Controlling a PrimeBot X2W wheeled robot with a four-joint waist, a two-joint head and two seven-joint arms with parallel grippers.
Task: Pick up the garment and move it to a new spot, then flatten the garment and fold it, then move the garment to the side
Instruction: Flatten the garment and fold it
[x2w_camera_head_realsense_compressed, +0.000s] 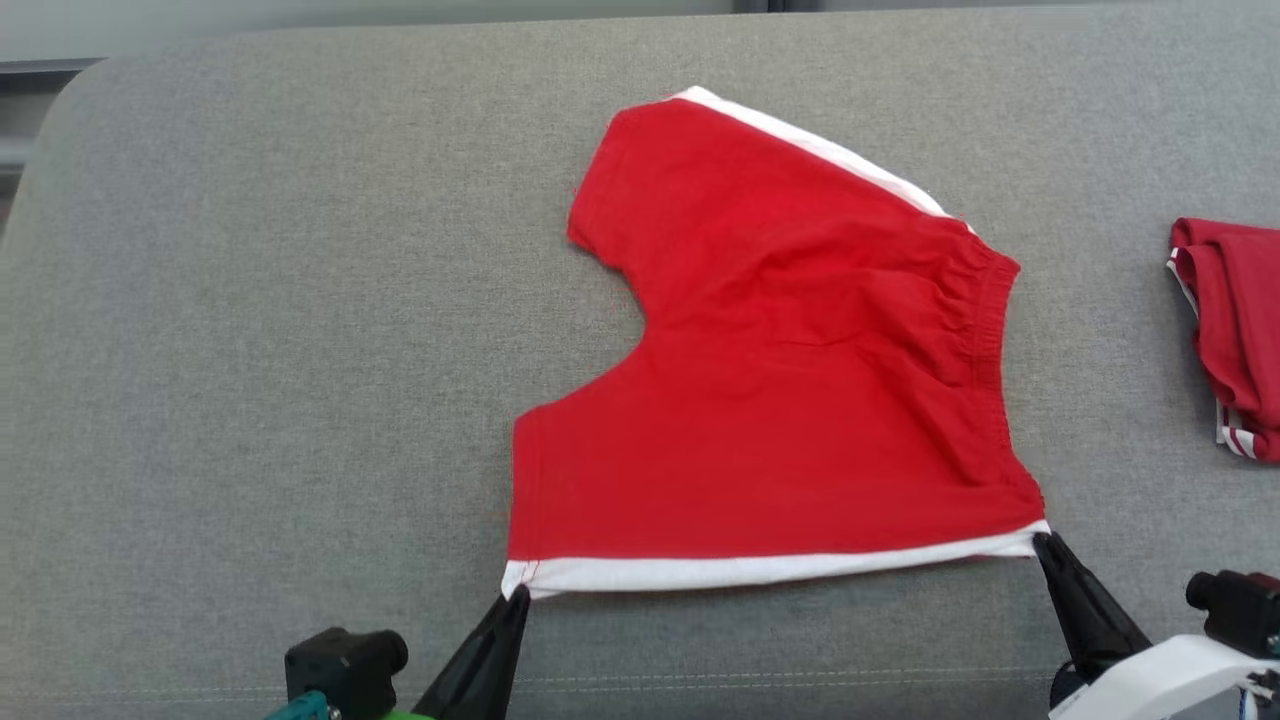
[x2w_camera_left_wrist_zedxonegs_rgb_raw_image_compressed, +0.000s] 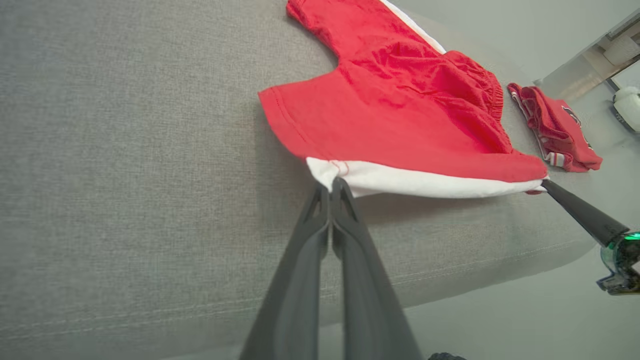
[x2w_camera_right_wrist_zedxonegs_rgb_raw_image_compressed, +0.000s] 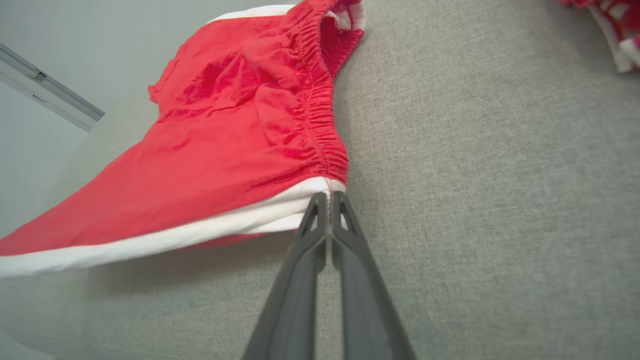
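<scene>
Garment (x2w_camera_head_realsense_compressed: 780, 400) on grey cushion (x2w_camera_head_realsense_compressed: 250, 350), left hand (x2w_camera_head_realsense_compressed: 518, 592) pinching one hem corner, right hand (x2w_camera_head_realsense_compressed: 1040, 540) the other

— Where was the left gripper (x2w_camera_left_wrist_zedxonegs_rgb_raw_image_compressed: 330, 186)?
— Clamped on the near white-band corner of the red cotton shorts (x2w_camera_left_wrist_zedxonegs_rgb_raw_image_compressed: 400, 115), holding that edge raised above the grey woven fabric cushion (x2w_camera_left_wrist_zedxonegs_rgb_raw_image_compressed: 125, 150).
— And the band's other corner?
— The right gripper (x2w_camera_left_wrist_zedxonegs_rgb_raw_image_compressed: 547, 184) pinched it. A folded red garment (x2w_camera_left_wrist_zedxonegs_rgb_raw_image_compressed: 555, 130) lay to the right of the shorts.
</scene>
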